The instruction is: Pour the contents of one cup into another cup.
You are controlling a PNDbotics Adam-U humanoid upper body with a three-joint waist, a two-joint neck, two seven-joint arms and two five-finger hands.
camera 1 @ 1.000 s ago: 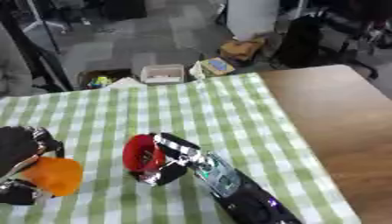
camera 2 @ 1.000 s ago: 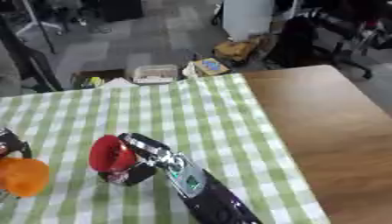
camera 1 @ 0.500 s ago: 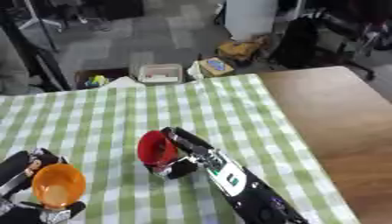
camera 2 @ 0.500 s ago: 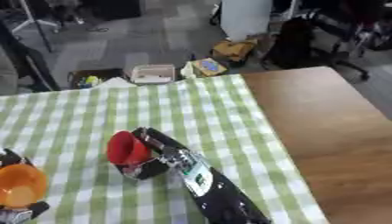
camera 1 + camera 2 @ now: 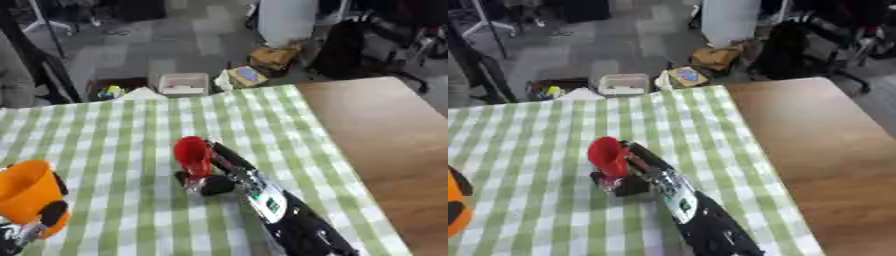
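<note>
A grey floor (image 5: 149, 45) strewn with boxes is seen beyond the wooden table (image 5: 385, 130), half covered by green checked cloth (image 5: 114, 130). The orange cup (image 5: 26, 192) is clasped by the left hand (image 5: 39, 220) at the lower left; the red cup (image 5: 192, 155) is gripped at mid-cloth by the right hand (image 5: 219, 175).

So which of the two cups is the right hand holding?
The red cup, gripped by the right hand mid-cloth; the orange cup sits in the left hand at the lower-left edge.

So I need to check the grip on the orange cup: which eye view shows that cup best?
The left eye view. There the orange cup shows nearly whole at the lower left, open mouth visible, with the left hand curled round it. The right eye view catches only an orange sliver at its left edge.
</note>
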